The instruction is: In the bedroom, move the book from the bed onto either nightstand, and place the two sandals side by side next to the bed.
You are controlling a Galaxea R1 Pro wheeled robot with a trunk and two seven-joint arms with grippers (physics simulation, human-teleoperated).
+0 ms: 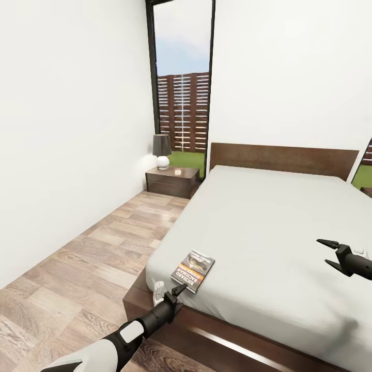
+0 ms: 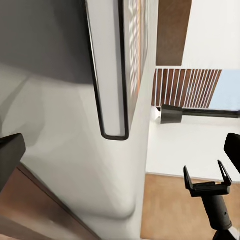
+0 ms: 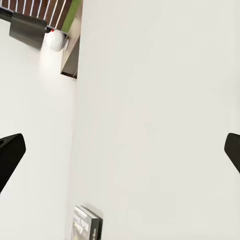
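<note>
The book (image 1: 194, 270), a thin paperback with a dark cover and orange band, lies flat on the grey mattress of the bed (image 1: 268, 227) near its front left corner. My left gripper (image 1: 175, 295) sits at that corner just short of the book, open; in the left wrist view the book's (image 2: 112, 65) edge is straight ahead between its spread fingers (image 2: 10, 155). My right gripper (image 1: 323, 251) hovers open over the mattress's right side, pointing left; the book (image 3: 87, 224) appears small in the right wrist view. The nightstand (image 1: 172, 181) stands left of the headboard. The sandals are out of view.
A dark-shaded lamp (image 1: 161, 150) with a white base stands on the nightstand. A tall window (image 1: 183, 93) onto a slatted fence is behind it. A strip of wood floor (image 1: 88, 258) runs between the left wall and the bed's dark frame (image 1: 217, 336).
</note>
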